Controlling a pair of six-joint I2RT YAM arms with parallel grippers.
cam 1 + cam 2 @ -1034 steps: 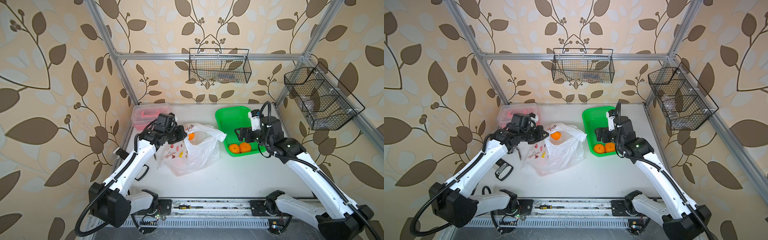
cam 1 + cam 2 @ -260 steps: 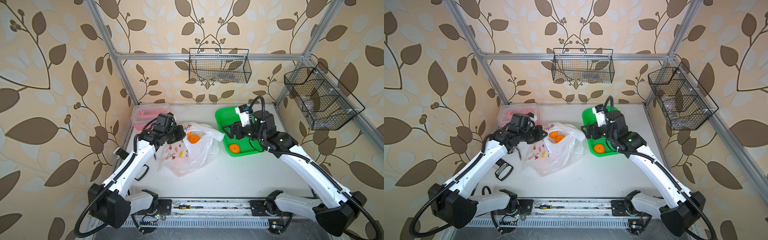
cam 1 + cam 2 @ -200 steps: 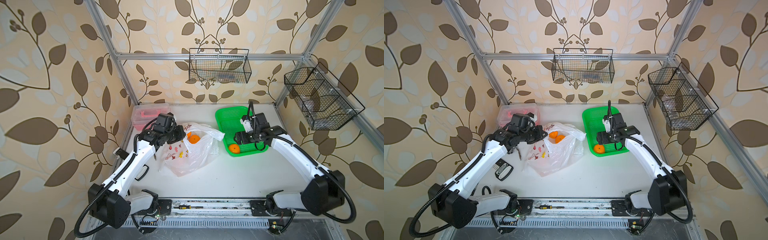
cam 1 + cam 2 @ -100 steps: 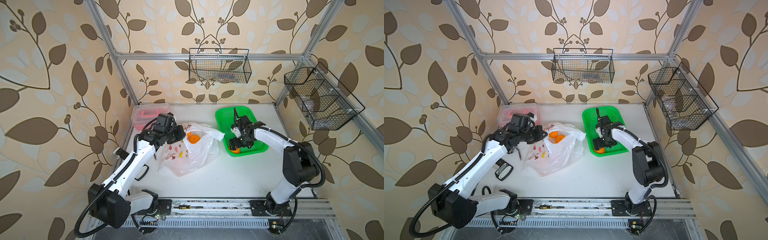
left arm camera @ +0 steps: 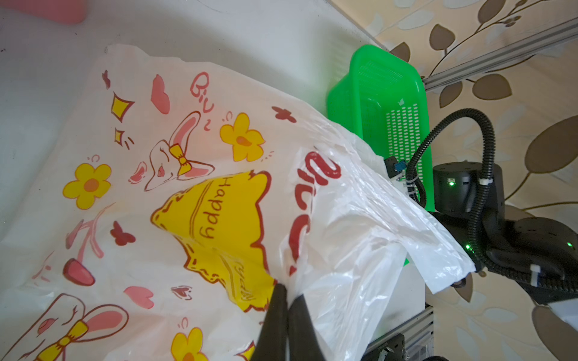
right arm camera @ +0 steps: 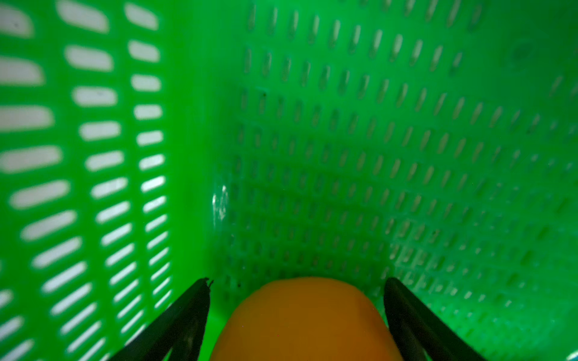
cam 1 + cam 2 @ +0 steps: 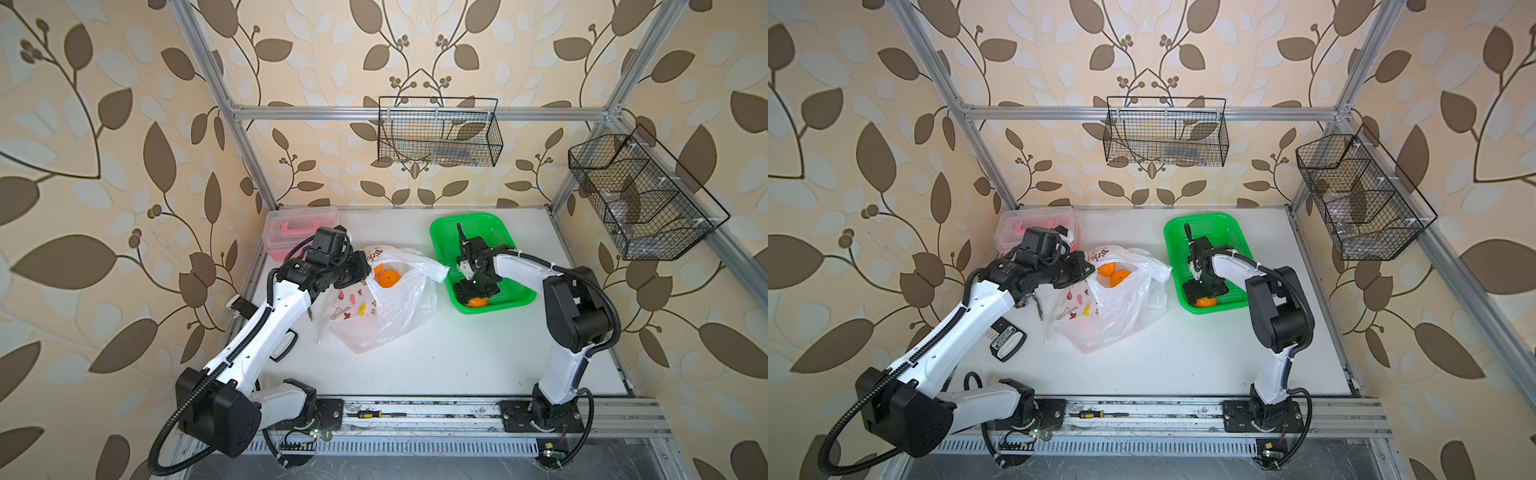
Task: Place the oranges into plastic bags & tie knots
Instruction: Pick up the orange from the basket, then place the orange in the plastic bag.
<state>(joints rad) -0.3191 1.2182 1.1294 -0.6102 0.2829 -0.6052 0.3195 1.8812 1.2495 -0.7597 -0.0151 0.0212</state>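
Plastic bag [image 7: 386, 320]: slumped on the desk [image 7: 457, 361] between the pink box [image 7: 291, 224] and the green basket [image 7: 440, 232]. Its mouth is open upward. The side printed with cartoons and a yellow patch faces the left arm.
Left jaws: pressed together, pinching a fold of the bag's rim by the yellow patch. In the left wrist view the two dark fingers [image 5: 275, 318] meet with plastic caught between them.
Bagged oranges [image 7: 1120, 277]: two show through the open mouth in both top views, touching each other just beside the left jaws. Whether more sit lower in the bag, cannot tell.
Basket orange [image 7: 476, 302]: a single fruit in the basket's near corner on the bag side, close to the basket's side.
Right jaws: spread and lowered into the basket, one finger on each side of the basket orange. In the right wrist view a strip of green shows between one finger and the skin. The other finger is at the fruit's edge; whether it touches, cannot tell.
Wall: two black wire baskets [image 7: 438, 133] hang above the desk, one at the back and one at the right side.
Front rail: a small screwdriver [image 7: 365, 414] lies on it.
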